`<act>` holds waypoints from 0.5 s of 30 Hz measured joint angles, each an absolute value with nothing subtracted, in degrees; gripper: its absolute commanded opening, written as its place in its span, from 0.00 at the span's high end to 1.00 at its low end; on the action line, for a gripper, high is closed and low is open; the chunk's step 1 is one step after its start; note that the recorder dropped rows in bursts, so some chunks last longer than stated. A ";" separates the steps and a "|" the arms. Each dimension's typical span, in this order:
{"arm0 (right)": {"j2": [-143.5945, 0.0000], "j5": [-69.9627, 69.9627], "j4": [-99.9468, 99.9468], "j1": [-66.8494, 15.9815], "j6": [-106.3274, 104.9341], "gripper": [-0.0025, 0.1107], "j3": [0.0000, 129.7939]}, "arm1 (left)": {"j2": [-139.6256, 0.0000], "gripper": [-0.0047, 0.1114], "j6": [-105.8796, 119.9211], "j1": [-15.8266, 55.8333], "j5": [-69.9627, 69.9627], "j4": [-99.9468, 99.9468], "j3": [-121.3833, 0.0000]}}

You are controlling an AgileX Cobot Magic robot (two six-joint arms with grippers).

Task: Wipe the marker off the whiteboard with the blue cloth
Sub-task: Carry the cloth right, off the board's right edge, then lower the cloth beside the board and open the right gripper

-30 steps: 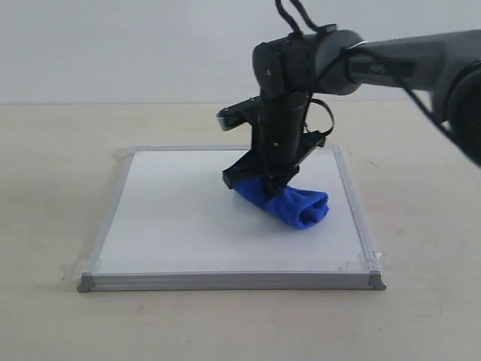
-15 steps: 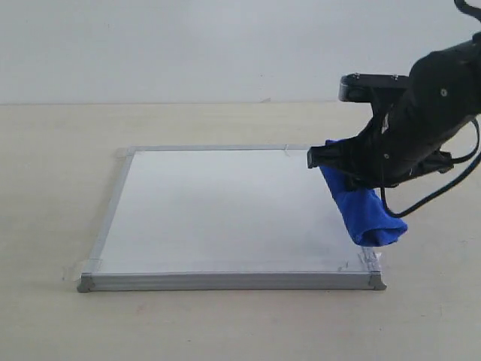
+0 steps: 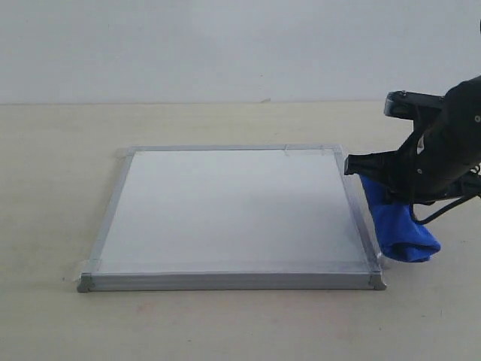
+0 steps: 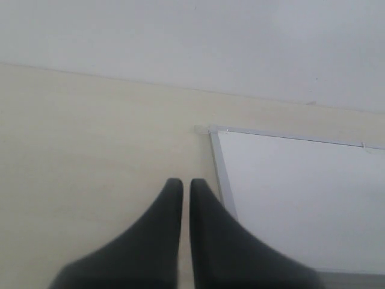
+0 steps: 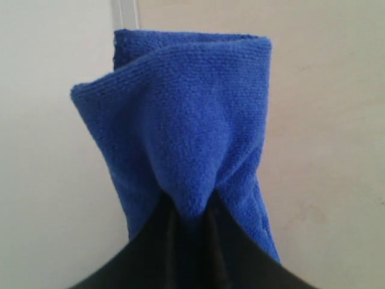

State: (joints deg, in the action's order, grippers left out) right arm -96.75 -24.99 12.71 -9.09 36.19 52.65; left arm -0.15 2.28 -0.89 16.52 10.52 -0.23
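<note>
Pale beige tabletop (image 3: 225, 323) is seen running back to a plain light-grey wall (image 3: 225, 45), and on it a rectangular whiteboard (image 3: 233, 210) with a thin silver-grey metal frame and clear tape at its corners is laid flat. A bright royal-blue microfibre cloth (image 3: 398, 229) is held in the black right gripper (image 5: 187, 220), whose fingers are closed on a bunched fold of it. A second ago the cloth was pressed on the board's surface, right of the middle. Half a second ago it was carried to the right rail. Now it is hung past that rail, over the tabletop just beside the frame, with only one corner seen against the frame in the right wrist view. No red marker line can be made out anywhere on the white surface, so the wiping is judged to be finished or very nearly so, and the cloth is probably being taken away to be set down. The black left gripper (image 4: 181, 191) is seen only in its own wrist view, near the board's left rail, its fingers drawn almost together on nothing.
</note>
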 measured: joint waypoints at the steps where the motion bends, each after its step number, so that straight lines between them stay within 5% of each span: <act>1: -96.87 -24.99 14.03 -9.09 37.21 0.98 52.65 | -0.15 0.92 2.28 -0.89 16.52 10.52 -0.23; 15: -103.04 -22.91 18.05 -9.09 35.53 0.98 52.65 | -0.15 0.92 2.28 -0.89 16.52 10.52 -0.23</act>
State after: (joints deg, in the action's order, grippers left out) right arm -103.04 -22.91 18.05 -9.09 35.53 52.65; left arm -0.15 2.28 -0.89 16.52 10.52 -0.23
